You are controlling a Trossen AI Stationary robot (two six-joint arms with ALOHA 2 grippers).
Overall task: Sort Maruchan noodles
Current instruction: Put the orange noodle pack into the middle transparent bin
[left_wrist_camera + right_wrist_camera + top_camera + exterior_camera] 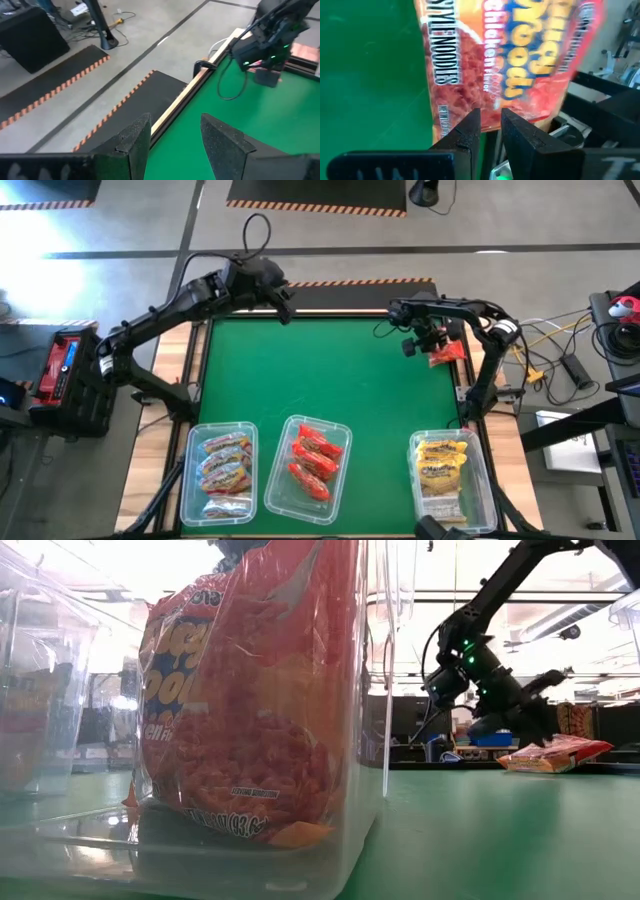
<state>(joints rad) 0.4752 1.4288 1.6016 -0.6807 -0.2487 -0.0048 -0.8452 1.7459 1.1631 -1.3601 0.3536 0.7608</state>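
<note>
An orange-red Maruchan noodle packet (447, 354) is held at the table's far right edge; it also shows in the low view (560, 752). My right gripper (490, 117) slants down and grips the packet's edge. Its fingers stand a narrow gap apart with the packet between them. My left gripper (175, 132) hangs open and empty in the air over the table's far left edge (285, 305). The other noodle packets lie in three clear bins along the near edge.
The left bin (222, 470) holds orange-pink packets, the middle bin (310, 465) red ones and the right bin (445, 470) yellow ones. In the low view the middle bin (260, 710) blocks much of the sight. The green mat (320, 370) lies bare between the arms and the bins.
</note>
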